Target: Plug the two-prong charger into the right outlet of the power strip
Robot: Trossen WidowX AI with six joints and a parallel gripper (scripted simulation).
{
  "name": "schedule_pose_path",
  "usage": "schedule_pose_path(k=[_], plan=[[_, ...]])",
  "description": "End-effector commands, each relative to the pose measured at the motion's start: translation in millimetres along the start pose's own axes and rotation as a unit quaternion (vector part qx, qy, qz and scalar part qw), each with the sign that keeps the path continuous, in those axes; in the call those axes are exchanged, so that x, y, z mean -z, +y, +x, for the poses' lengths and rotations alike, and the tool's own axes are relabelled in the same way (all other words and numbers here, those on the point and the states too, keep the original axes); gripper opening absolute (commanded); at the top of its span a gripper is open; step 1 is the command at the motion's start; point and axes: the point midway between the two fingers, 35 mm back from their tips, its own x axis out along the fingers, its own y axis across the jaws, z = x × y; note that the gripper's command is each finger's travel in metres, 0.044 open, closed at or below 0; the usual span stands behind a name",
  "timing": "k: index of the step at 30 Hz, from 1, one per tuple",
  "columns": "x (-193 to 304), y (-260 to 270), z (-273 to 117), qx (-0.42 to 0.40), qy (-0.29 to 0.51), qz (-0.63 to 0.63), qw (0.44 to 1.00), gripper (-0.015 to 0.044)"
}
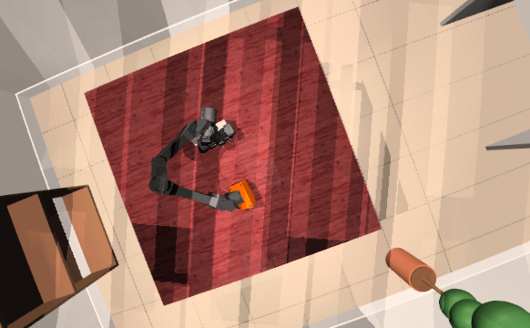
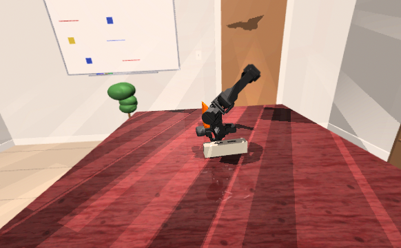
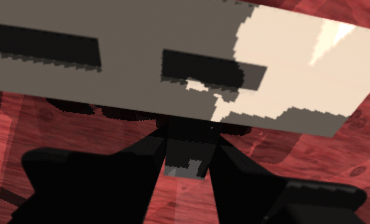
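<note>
1. The gripper (image 1: pixel 216 138) (image 2: pixel 218 136) (image 3: pixel 188 130) is clamped on the charger (image 3: pixel 183 162), a small dark block. The prongs cannot be seen.
2. The power strip (image 1: pixel 220 124) (image 2: pixel 225 150) (image 3: pixel 131 65) is just past the charger in the wrist view. Its near long edge is by the charger's far end; whether they touch cannot be told.
3. The strip's long way runs across the wrist view, a bit tilted, with two dark openings in its top. The charger is lined up more with the right-hand opening (image 3: pixel 201 67) there, but short of it.
4. Only one arm (image 1: pixel 174 148) (image 2: pixel 240 86) is there, so the job is its own. The charger probably needs to be brought over that opening, squared up, then pushed straight in. If it is tipped, one prong may be stopped by the shutter.
5. Under it all is the red table top (image 1: pixel 320 137) (image 2: pixel 173 207) (image 3: pixel 16 130).
</note>
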Motion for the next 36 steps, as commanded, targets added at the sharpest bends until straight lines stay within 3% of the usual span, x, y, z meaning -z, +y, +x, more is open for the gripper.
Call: schedule_pose_path(k=[1,36], plan=[[-2.9,0.1,-0.5,-0.001,-0.003,0.000,1.000,0.0000],[-16.5,0.4,-0.8,-0.001,-0.003,0.000,1.000,0.0000]])
